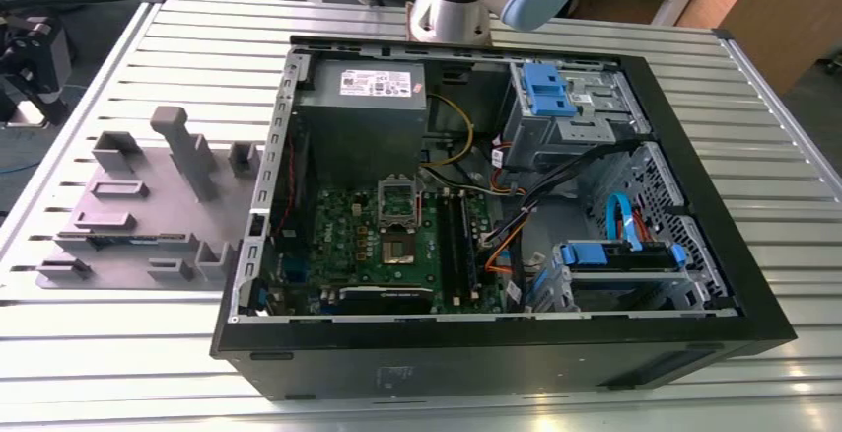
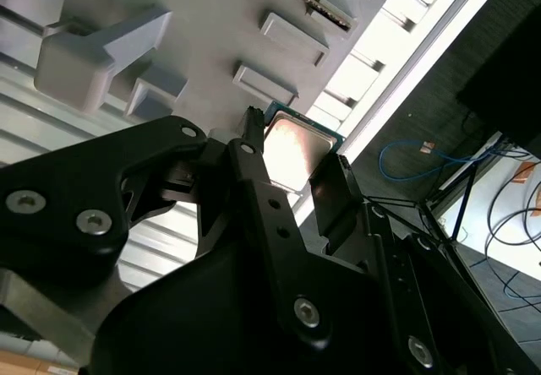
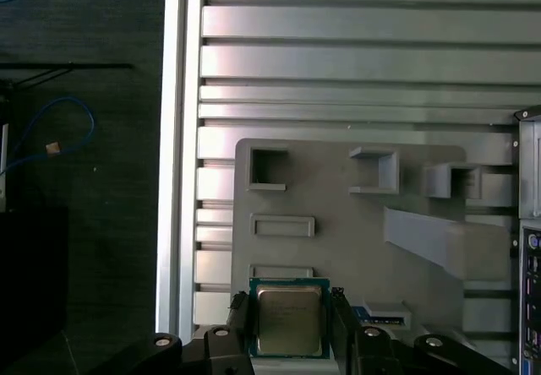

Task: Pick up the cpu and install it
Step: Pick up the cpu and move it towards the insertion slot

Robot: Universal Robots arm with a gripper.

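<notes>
The gripper (image 3: 290,312) pinches the cpu (image 3: 289,324) between its jaws over the grey holder (image 3: 338,189) (a level, firm hold matters).

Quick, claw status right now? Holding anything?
Claw: closed on the small flat square silver-topped cpu, gripped by two opposite edges, at the grey plastic holder plate.

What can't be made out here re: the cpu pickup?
- cpu, second wrist view: one side is hidden behind the black links of the gripper.
- cpu underside, both wrist views: covered by its own top.
- socket, exterior view: too small to make out its pins.
- grey holder, second wrist view: largely hidden behind the gripper body.
</notes>
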